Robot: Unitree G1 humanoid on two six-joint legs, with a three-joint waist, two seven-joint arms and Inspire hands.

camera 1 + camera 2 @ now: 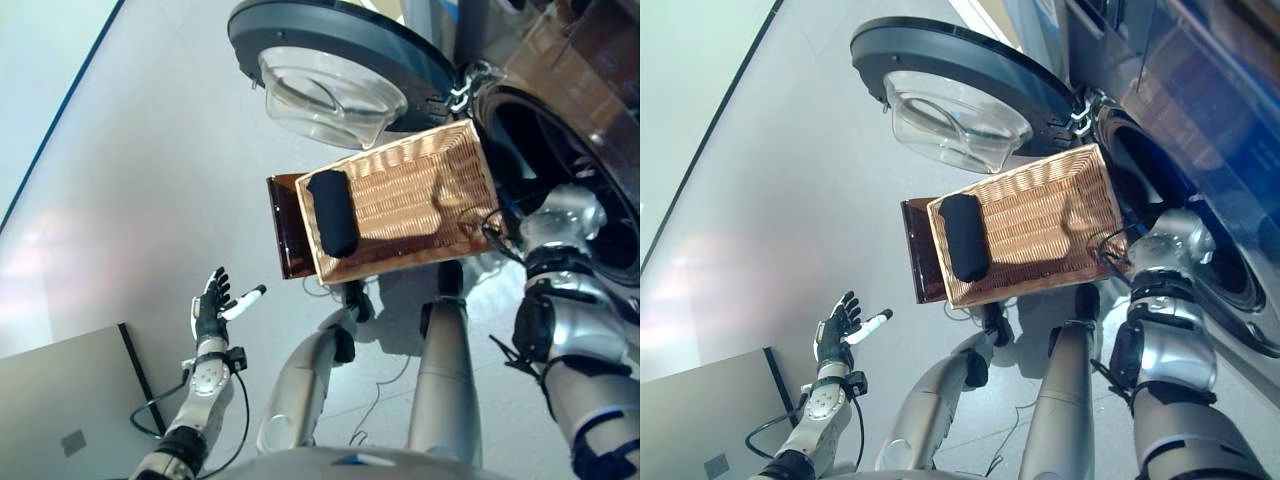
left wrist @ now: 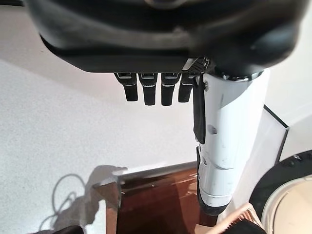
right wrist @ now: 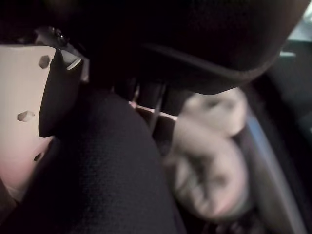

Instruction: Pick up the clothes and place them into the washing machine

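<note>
A dark rolled cloth [image 1: 332, 212] lies at the left end of a wicker basket [image 1: 420, 190]. The washing machine [image 1: 560, 150] stands at the upper right, its round glass door [image 1: 330, 70] swung open to the left. My right arm [image 1: 560, 230] reaches into the drum, so the eye views hide that hand. In the right wrist view my right hand [image 3: 170, 39] holds a second dark cloth [image 3: 102, 175] between its white-covered thumb [image 3: 29, 97] and its fingers; pale clothes [image 3: 209, 161] lie deeper in the drum. My left hand [image 1: 210, 312] hangs open and empty over the floor, lower left.
The basket rests on a brown glossy stand [image 1: 285, 235], directly in front of the machine's opening. A flat grey box [image 1: 70, 420] lies on the floor at the lower left, close to my left arm. Pale floor stretches to the left.
</note>
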